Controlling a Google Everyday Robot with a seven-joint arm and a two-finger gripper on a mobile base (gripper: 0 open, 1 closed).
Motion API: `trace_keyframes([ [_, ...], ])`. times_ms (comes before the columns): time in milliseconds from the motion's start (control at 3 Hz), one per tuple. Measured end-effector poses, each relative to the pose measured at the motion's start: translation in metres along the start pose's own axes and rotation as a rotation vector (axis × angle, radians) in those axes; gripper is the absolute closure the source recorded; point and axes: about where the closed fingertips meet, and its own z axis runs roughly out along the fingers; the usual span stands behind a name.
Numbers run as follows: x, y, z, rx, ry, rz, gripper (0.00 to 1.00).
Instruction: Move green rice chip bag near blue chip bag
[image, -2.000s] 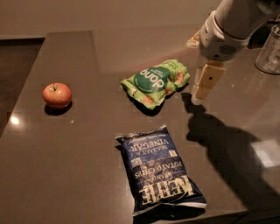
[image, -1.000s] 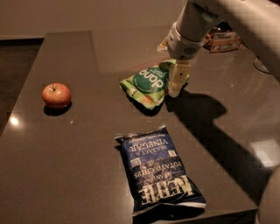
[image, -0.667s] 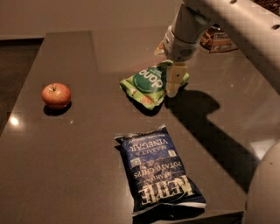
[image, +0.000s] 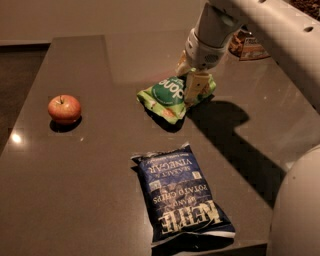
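The green rice chip bag (image: 170, 95) lies crinkled on the dark table (image: 90, 175), at centre back. The blue chip bag (image: 182, 197) lies flat near the front edge, about a bag's length closer to the camera. My gripper (image: 189, 77) is down at the green bag's right end, open. One finger (image: 196, 89) is in front of the bag's right part and the other (image: 181, 65) is behind it. The bag's right end is partly hidden by the gripper.
A red apple (image: 64, 109) sits at the left of the table. Another snack package (image: 247, 46) lies at the back right behind the arm. The robot's white body (image: 297, 210) fills the lower right corner. The table's front edge runs just past the blue bag.
The gripper has moved left from beside the green bag and come down over its right end. Neither bag nor the apple has moved.
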Motion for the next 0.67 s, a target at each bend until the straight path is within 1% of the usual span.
trace_keyframes([
  [333, -0.010, 0.010, -0.018, 0.008, -0.044, -0.027, 0.69],
  [667, -0.017, 0.028, -0.044, 0.002, -0.113, -0.035, 0.91],
])
